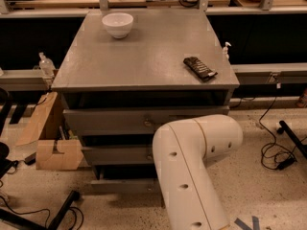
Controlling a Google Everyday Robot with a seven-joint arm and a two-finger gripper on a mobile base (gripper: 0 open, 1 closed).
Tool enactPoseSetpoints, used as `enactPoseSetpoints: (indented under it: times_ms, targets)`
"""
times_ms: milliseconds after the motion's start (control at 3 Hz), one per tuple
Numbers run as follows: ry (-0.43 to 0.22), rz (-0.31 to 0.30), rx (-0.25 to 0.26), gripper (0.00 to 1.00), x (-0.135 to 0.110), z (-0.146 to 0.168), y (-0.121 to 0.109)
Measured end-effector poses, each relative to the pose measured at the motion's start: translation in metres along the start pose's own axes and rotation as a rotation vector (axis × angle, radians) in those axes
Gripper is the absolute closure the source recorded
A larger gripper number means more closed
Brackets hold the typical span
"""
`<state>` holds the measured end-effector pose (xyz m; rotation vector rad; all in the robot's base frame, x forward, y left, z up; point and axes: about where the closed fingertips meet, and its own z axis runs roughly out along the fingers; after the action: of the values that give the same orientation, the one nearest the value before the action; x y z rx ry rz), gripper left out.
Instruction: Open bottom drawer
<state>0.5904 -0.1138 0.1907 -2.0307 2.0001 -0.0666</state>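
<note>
Far left of the arm, we saw a cardboard box (pixel 48 145) on the floor against the cabinet's side, and a small clear bottle (pixel 45 64) on the rail above it. Up and left of the arm, a white bowl (pixel 117 24) stood at the back of the grey cabinet top (pixel 139 56). Below the top came three grey drawer fronts. The top drawer (pixel 112 121) and the middle drawer (pixel 115 155) both ran in behind the arm. The bottom drawer (pixel 122 186) was lowest, near the floor, just left of the arm, its front sticking out a bit with a dark gap above; its knob was in view. The white arm (pixel 192 166) rose from the bottom edge and bent in front of the drawers. The gripper was out of sight behind that arm, so we could not tell its state. Above the arm, a dark flat bar (pixel 199 67) lay by the top's right edge. Right of the arm, black cables (pixel 273 152) lay on the floor.
</note>
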Motion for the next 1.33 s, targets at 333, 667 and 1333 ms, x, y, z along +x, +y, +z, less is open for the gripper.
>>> enactPoseSetpoints:
  times_ms: [333, 667, 1333]
  targets:
    - [-0.001, 0.001, -0.001, 1.00, 0.000, 0.000, 0.001]
    - [-0.008, 0.004, -0.008, 1.00, 0.002, 0.000, 0.006]
    - [-0.018, 0.031, -0.037, 1.00, 0.008, -0.005, 0.030]
